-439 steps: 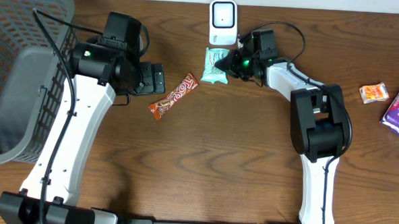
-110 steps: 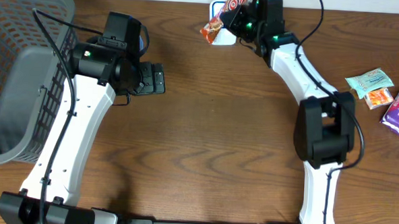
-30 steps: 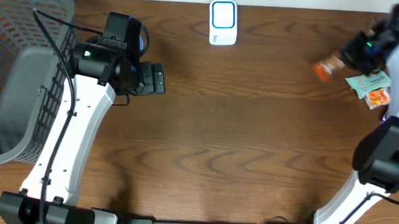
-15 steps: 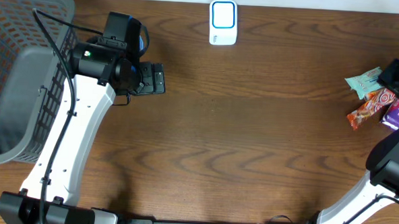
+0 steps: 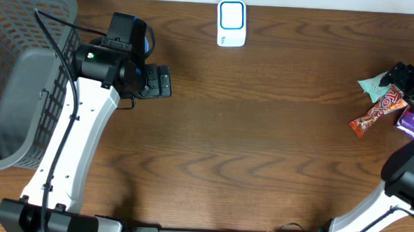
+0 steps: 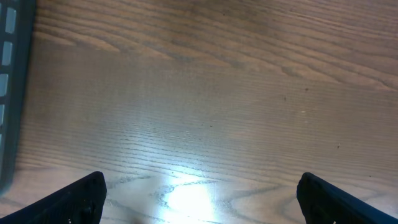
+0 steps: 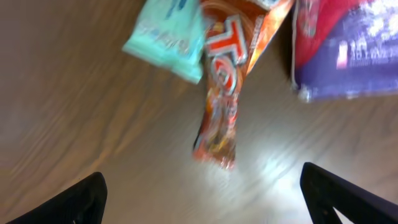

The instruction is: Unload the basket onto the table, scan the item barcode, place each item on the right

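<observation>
The item, an orange-red candy bar (image 5: pixel 373 113), lies free on the wooden table at the far right, beside a teal packet (image 5: pixel 371 83) and a purple packet (image 5: pixel 411 122). My right gripper (image 5: pixel 403 78) hangs open just above and behind it. In the right wrist view the candy bar (image 7: pixel 221 93) is blurred, ahead of the open right gripper (image 7: pixel 200 186), with nothing between the fingers. The white barcode scanner (image 5: pixel 231 23) stands at the back centre. My left gripper (image 5: pixel 156 81) stays open over bare wood, as the left wrist view of the gripper (image 6: pixel 200 193) confirms.
A grey mesh basket (image 5: pixel 27 66) fills the left side, and its edge (image 6: pixel 9 93) shows in the left wrist view. The teal packet (image 7: pixel 168 37), the purple packet (image 7: pixel 345 46) and an orange packet (image 7: pixel 268 25) crowd the candy bar's far end.
My right gripper carried the candy bar to the far-right packets, then opened and let it go. The bar now lies on the table. The left arm has not moved.
</observation>
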Motion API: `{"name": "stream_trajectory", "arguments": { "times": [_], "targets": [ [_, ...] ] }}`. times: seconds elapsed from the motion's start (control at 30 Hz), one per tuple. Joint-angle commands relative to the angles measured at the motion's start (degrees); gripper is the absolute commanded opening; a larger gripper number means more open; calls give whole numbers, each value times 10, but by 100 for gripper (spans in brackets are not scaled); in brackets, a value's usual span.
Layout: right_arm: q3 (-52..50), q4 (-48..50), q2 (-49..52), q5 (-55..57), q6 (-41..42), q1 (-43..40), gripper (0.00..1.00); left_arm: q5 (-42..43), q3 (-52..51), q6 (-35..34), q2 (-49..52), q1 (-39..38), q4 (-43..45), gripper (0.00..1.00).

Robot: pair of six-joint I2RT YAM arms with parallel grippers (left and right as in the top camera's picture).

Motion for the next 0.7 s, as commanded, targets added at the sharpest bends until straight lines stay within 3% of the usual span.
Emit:
{"name": "stream_trajectory", "arguments": {
  "times": [0.0,0.2,0.67],
  "targets": [
    [3,-35,-93,-39,-3,1,96,-5,-3,-3,1,2,-2,98],
    [-32,-119,-203,-39,-19,37,96,-5,-3,-3,1,2,-2,98],
    [-395,-90,-565,-72,12,252,99,-5,-3,-3,1,2,-2,98]
  ]
}}
